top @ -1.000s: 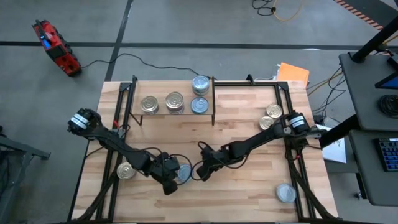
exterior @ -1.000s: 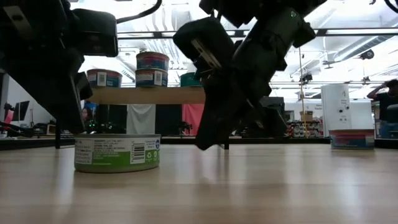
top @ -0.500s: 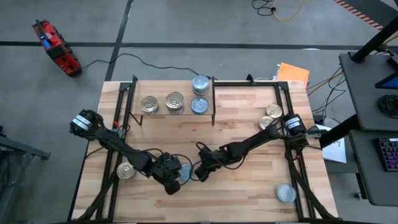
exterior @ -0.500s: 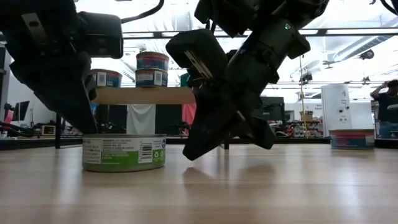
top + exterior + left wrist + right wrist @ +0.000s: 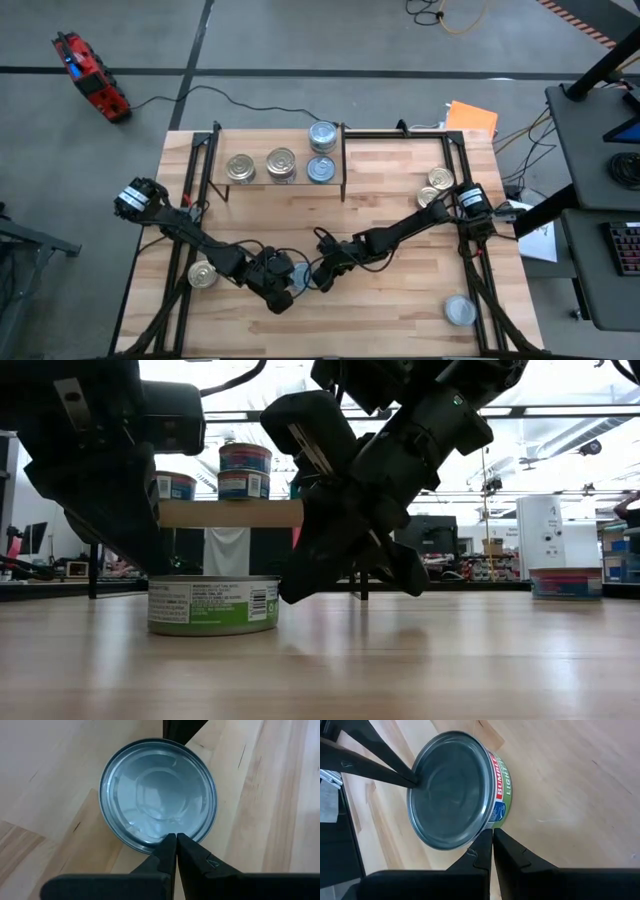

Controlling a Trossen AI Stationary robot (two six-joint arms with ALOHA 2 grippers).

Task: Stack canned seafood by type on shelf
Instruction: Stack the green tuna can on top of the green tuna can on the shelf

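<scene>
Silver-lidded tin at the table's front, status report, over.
Left gripper and right gripper both shut, tips at the rim of the green-labelled silver-lidded tin. Tin on tabletop, ungripped. Nothing between it and the light-wood shelf.

site: industrial lab hall | cues: concrete floor [image 5: 300,40], floor cables [image 5: 450,15], ceiling pipes [image 5: 560,410]

Silver-lidded tin [image 5: 451,790] with green-and-red label
</scene>
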